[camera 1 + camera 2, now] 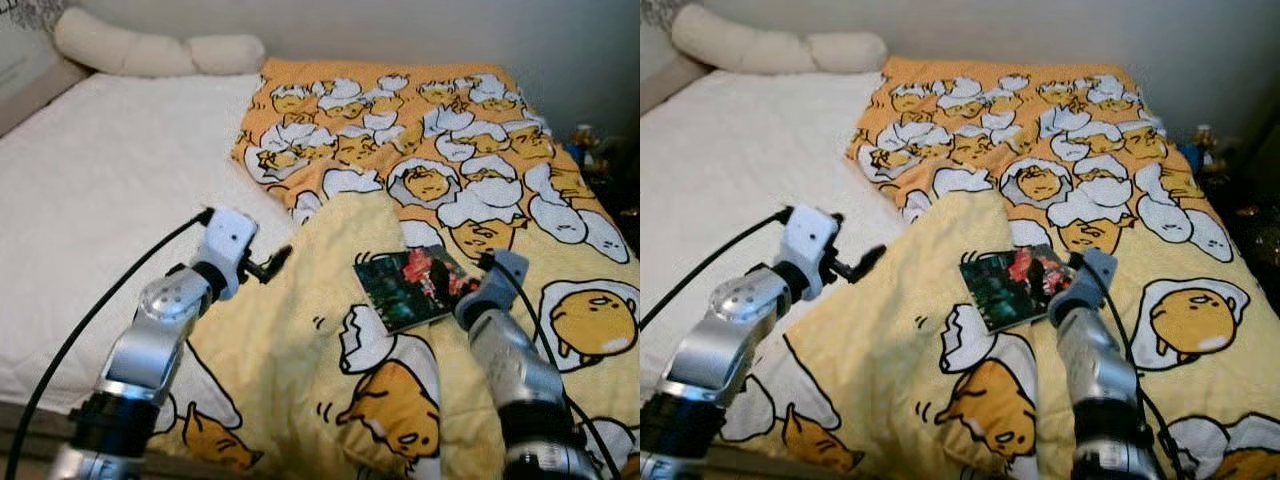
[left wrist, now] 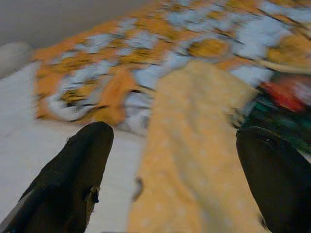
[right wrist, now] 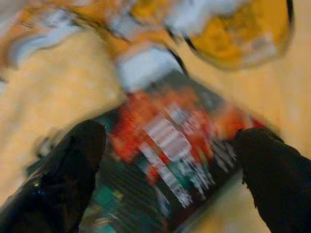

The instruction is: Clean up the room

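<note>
While spread wide, right tool [image 3: 170, 179] straddles the book [image 3: 165, 160] on blanket [image 1: 300, 360].

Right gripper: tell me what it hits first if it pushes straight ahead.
Most likely the dark, red-printed booklet lying on the yellow egg-print blanket. The open right gripper points straight at it, though motion blur makes depth uncertain.

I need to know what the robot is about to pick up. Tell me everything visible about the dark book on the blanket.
The book is thin and flat, with a dark green cover bearing red and white artwork, too blurred to read. It lies closed and askew on the yellow blanket. The right gripper is open, its fingers spread to either side of the book.
</note>
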Controlling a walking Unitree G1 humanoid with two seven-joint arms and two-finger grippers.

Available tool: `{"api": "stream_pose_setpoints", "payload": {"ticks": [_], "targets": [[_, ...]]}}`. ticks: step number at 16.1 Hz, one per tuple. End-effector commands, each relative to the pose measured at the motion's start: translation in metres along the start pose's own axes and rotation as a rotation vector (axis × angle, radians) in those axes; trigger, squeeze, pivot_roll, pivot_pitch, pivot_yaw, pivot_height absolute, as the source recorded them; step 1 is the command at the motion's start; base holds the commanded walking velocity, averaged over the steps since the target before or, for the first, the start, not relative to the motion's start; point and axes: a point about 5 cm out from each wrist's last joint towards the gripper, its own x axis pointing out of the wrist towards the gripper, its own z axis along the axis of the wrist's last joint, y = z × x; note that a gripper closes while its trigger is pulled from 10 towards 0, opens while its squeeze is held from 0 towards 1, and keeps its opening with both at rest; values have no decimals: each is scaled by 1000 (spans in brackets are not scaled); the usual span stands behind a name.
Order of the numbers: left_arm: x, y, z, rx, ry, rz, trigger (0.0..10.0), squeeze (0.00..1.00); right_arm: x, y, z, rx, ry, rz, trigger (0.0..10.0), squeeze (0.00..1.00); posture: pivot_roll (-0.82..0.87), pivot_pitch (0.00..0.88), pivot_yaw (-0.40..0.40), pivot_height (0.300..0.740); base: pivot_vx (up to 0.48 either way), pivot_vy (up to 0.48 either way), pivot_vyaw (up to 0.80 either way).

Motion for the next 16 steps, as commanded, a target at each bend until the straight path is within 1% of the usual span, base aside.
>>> {"api": "stream_pose_setpoints", "payload": {"ticks": [1,2,3,4,5,7,8,9,11,14,15,16], "targets": [[-1,-2,-2,22,21,-81,10000,1000,4,-7,-5,85,71,-50,10000,1000,48,0,51,740,0,0,0],[-3,-4,-3,45,32,-141,10000,1000,7,-11,-7,116,113,-81,10000,1000,51,0,51,740,0,0,0],[-7,-5,-5,61,52,-189,10000,1000,10,-10,-7,164,140,-77,10000,1000,57,0,48,740,0,0,0],[-10,-6,-8,75,74,-228,10000,1000,12,-7,-7,240,165,-64,10000,1000,68,0,42,740,0,0,0],[-14,-7,-11,84,92,-255,10000,1000,14,-3,-7,287,191,-54,10000,1000,71,0,40,740,0,0,0],[-19,-10,-13,92,110,-293,10000,1000,17,1,-9,346,251,-45,10000,992,93,0,21,740,0,0,0],[-21,-11,-13,93,110,-298,10000,1000,19,4,-8,430,257,-32,10000,573,97,0,16,740,0,0,0],[-23,-12,-14,91,113,-301,10000,1000,20,7,-6,474,268,-21,10000,0,99,0,11,740,0,0,0],[-25,-13,-15,89,120,-309,10000,1000,21,8,-8,492,297,-33,10000,0,101,0,6,740,0,0,0],[-26,-14,-15,87,125,-316,10000,1000,21,5,-13,501,319,-74,10000,0,105,0,-2,740,0,0,0],[-26,-14,-14,77,125,-317,10000,1000,21,7,-18,582,316,-53,10000,0,116,0,-15,740,0,0,0],[-26,-15,-13,71,122,-320,10000,1000,21,6,-20,617,303,-43,10000,0,119,0,-17,740,0,0,0]]}}
